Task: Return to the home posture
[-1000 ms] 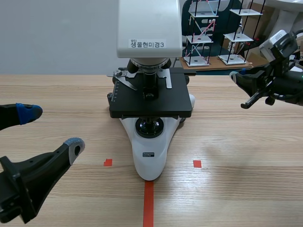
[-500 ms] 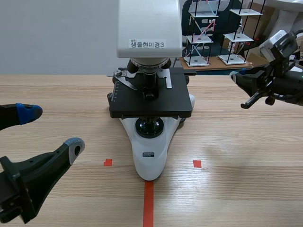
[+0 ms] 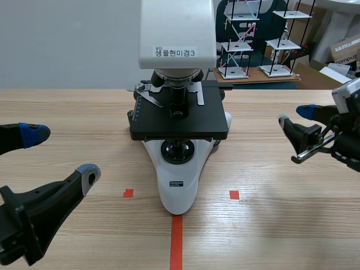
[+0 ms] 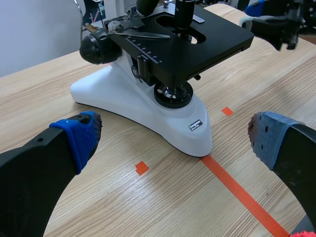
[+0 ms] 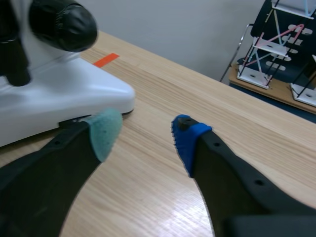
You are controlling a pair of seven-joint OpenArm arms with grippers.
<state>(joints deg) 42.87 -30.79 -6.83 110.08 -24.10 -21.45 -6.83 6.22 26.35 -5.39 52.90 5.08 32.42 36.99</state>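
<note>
1. Arms. The left arm (image 3: pixel 22 225) and the right arm (image 3: pixel 350 147) are the subject of the task. Each enters low from its own side of the table (image 3: pixel 281 225), and they lie well apart with the instrument between them. Judged step: the closing retreat to rest, with nothing left to carry or set down.
2. Microscope (image 3: pixel 179 112). It stands upright at mid-table, its white foot over the far end of the tape line (image 3: pixel 176 242). Neither gripper touches it.
3. Left gripper (image 3: pixel 61 153). It hangs near the robot on the left, short of the microscope's foot. Its fingers are spread wide and nothing lies between the blue and grey pads.
4. Right gripper (image 3: pixel 295 116). It hangs beside the stage on the right, clear of it. Its fingers are parted moderately and it is empty; the wrist view shows bare wood between the pads.
5. Tape squares (image 3: pixel 128 193) and (image 3: pixel 234 194). These are table marks flanking the foot.

Next move, as a judgement: the frames do not show where home lies, so whether either arm has arrived cannot be told. Any remaining travel calls for drawing back and away from the stage and foot, so that no finger brushes the microscope.
</note>
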